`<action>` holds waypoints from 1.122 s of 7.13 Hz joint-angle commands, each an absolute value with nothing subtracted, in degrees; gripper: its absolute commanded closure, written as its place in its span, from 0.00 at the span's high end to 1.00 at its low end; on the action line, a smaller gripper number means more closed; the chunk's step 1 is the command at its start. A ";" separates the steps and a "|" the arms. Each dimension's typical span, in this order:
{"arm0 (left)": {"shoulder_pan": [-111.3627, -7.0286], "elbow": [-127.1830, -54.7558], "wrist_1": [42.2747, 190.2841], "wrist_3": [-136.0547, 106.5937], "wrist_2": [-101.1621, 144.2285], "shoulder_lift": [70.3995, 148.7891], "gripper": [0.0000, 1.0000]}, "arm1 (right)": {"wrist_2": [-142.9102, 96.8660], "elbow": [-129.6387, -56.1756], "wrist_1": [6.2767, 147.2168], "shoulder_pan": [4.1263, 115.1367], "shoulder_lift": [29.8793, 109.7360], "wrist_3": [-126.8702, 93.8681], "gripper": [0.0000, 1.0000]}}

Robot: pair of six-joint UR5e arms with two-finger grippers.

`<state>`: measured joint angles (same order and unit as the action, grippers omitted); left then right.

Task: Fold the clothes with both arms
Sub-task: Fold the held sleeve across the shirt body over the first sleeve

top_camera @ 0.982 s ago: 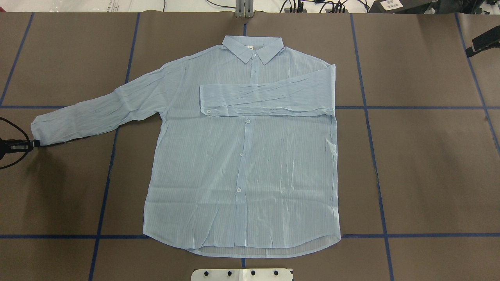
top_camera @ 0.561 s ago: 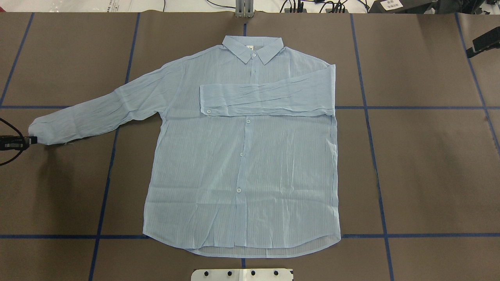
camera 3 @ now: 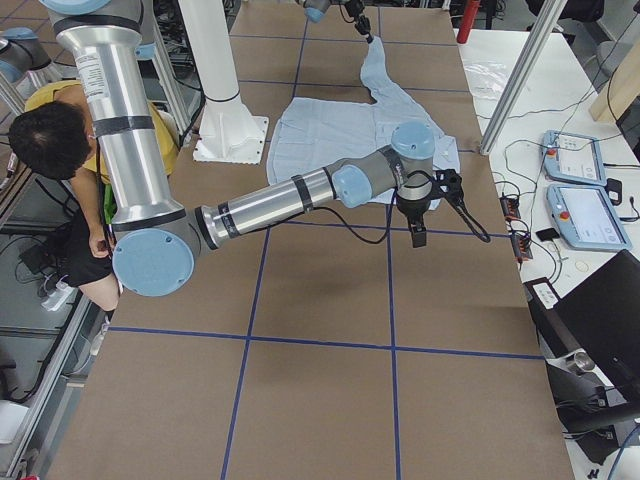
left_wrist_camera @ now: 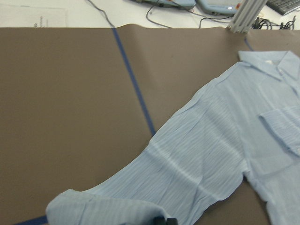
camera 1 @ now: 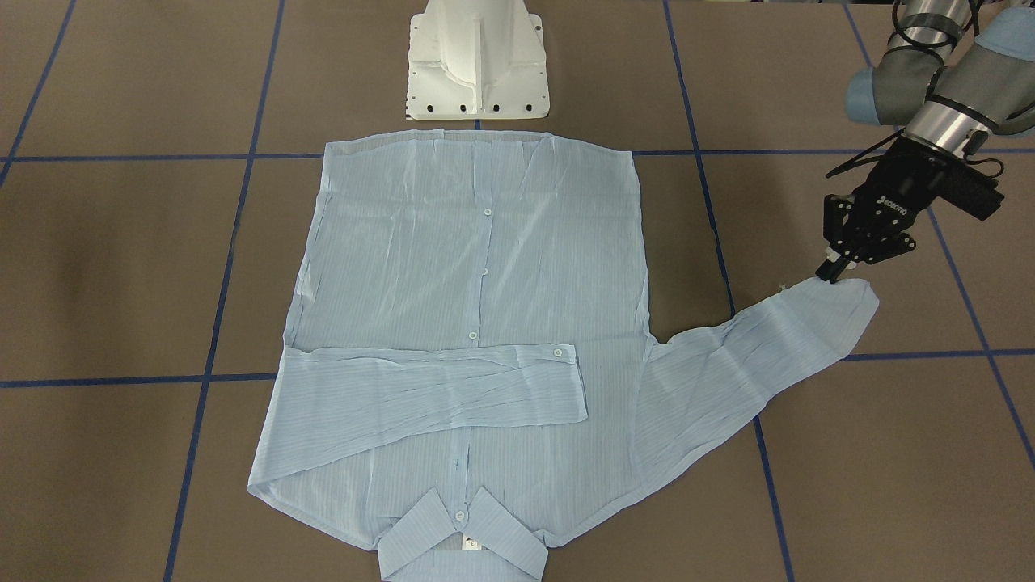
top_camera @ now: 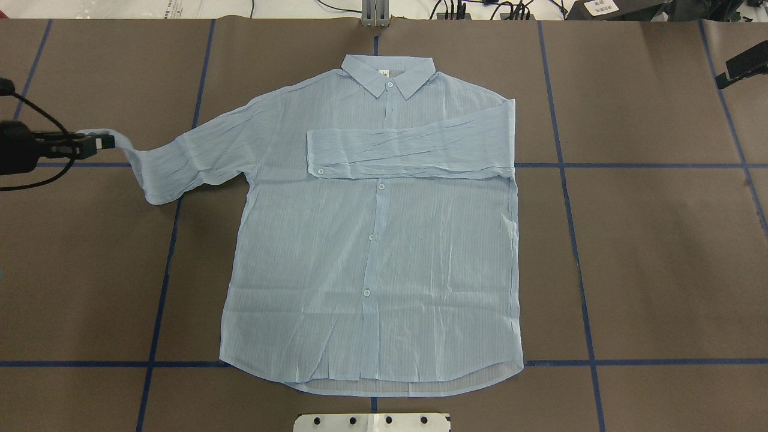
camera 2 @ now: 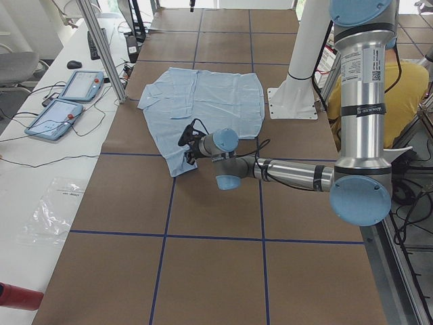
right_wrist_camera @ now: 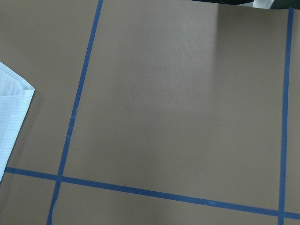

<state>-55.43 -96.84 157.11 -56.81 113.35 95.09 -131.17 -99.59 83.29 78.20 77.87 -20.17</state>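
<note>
The left hand point(top_camera: 101, 143) is clenched on the cuff point(top_camera: 120, 141) of the shirt's free sleeve point(top_camera: 192, 157). A second ago that cuff lay flat on the desk point(top_camera: 660, 270), nearer the robot, with the hand at its tip. Now the hand has raised it and swung it away from the robot, so the end of the sleeve hangs from the fingers and bends over on itself. Just past the hand, the rest of the sleeve lies flat on the desk.

I take this as the start of the second sleeve fold: the cuff is off the desk and free to be carried over the body.

Further from the hand, the shirt point(top_camera: 372, 270) lies flat, buttons up. Its other sleeve point(top_camera: 408, 155) is already folded across the chest, below the collar point(top_camera: 389, 75).

The right hand point(camera 3: 417, 235) hangs over bare desk well beyond the far side of the shirt, touching nothing. Whether it is released or clenched I cannot tell.

The desk is brown, crossed by blue tape lines point(top_camera: 660, 165). A white pedestal point(camera 1: 477, 65) stands by the hem. Beyond the desk are two control tablets point(camera 3: 575, 160) on a white bench, and a person point(camera 3: 50, 140) sits behind the robot.
</note>
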 commanded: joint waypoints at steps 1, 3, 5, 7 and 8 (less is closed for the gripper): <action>-54.41 -96.94 142.20 -67.55 114.26 111.98 0.00 | -131.13 -99.58 83.32 78.13 77.87 -20.30 1.00; -48.19 -95.81 133.18 -72.57 111.90 123.00 0.00 | -131.13 -99.58 83.23 78.13 77.96 -20.48 1.00; -41.95 -92.31 132.71 -76.18 107.08 129.95 0.00 | -131.05 -99.58 83.23 78.13 78.22 -20.48 1.00; -37.20 -88.44 132.72 -76.11 100.84 133.84 0.00 | -130.69 -99.58 83.23 78.13 78.49 -20.39 1.00; -33.61 -86.07 132.89 -75.85 96.37 134.21 0.00 | -130.69 -99.49 83.23 78.13 78.49 -20.48 1.00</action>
